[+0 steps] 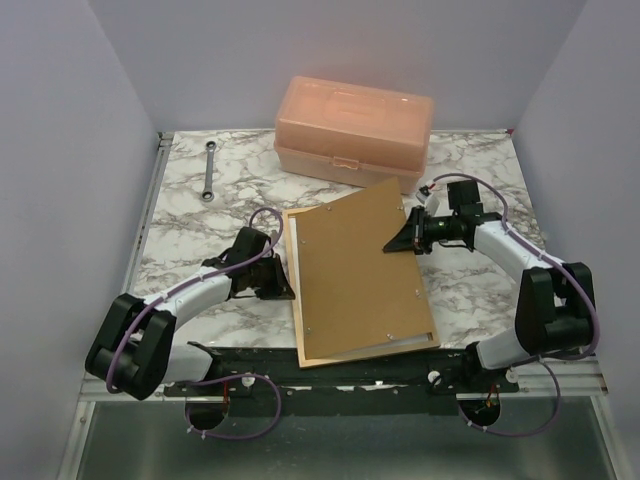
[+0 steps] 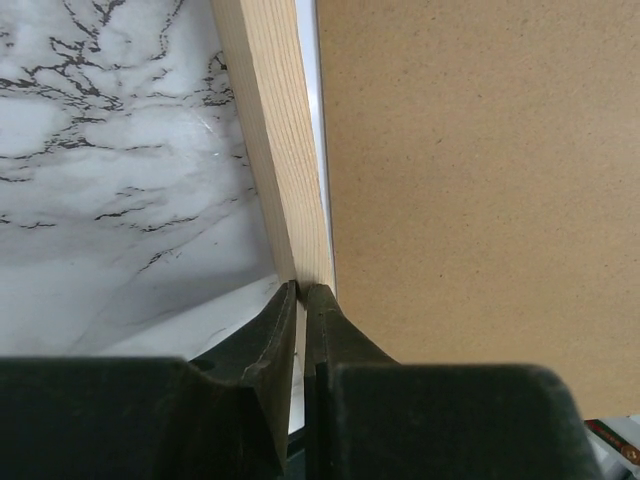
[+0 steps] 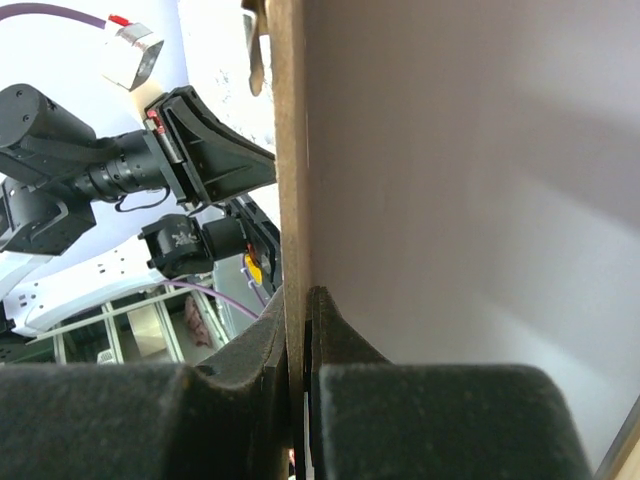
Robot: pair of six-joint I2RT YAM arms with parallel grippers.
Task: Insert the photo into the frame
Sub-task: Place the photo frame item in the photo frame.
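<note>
While right pincer (image 3: pixel 303 296), arm bent inward, clamps backing panel (image 1: pixel 352 280), left pincer (image 2: pixel 303 290) narrow at frame (image 2: pixel 280 150).

Marble-patterned table (image 1: pixel 190 230); on it lie a peach plastic box (image 1: pixel 352 128), a wrench (image 1: pixel 210 172), the frame (image 1: pixel 297 335).

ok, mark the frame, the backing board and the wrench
frame (image 2: pixel 265 130), left wrist view, wooden side rail.
backing board (image 1: pixel 360 275), top view, middle of brown face.
wrench (image 1: pixel 209 172), top view, mid-shaft.
</note>
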